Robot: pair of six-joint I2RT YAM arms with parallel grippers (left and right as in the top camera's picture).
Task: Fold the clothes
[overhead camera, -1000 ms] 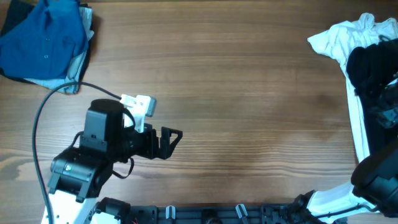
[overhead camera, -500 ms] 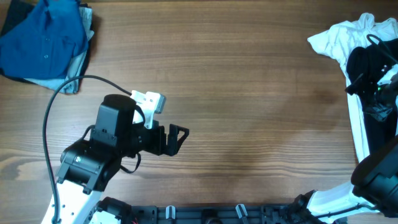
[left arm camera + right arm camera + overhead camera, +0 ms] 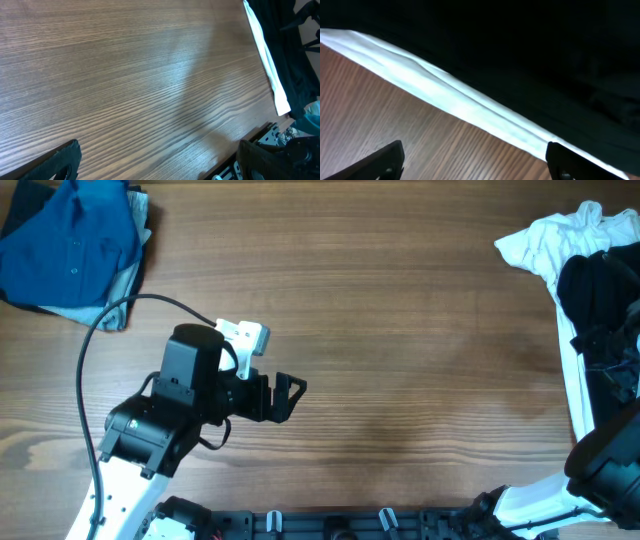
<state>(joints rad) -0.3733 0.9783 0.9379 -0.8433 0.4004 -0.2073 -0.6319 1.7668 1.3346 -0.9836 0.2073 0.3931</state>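
The clothes, a black T-shirt [image 3: 592,288], lie bunched at the table's right edge on top of white fabric. In the right wrist view the black T-shirt [image 3: 520,45] fills the upper part, with a white band [image 3: 445,97] below it. My right gripper [image 3: 475,161] hovers open over that band and the bare wood, with nothing between its fingers [image 3: 390,159]. My left gripper [image 3: 291,394] stands open over the wood left of centre, far from the shirt. Its wrist view shows the left gripper [image 3: 162,162] holding nothing, with the black T-shirt [image 3: 287,45] far off at the upper right.
A blue buttoned shirt [image 3: 70,240] lies crumpled at the table's [image 3: 400,330] back left corner. A white T-shirt [image 3: 545,240] spreads under and beside the black one, with a long white strip [image 3: 573,380] running down the right side. A rail [image 3: 380,525] lines the front edge.
My left arm has slid to the right and slightly away from the front edge, staying open. My right arm has shifted a little over the black fabric at the right edge.
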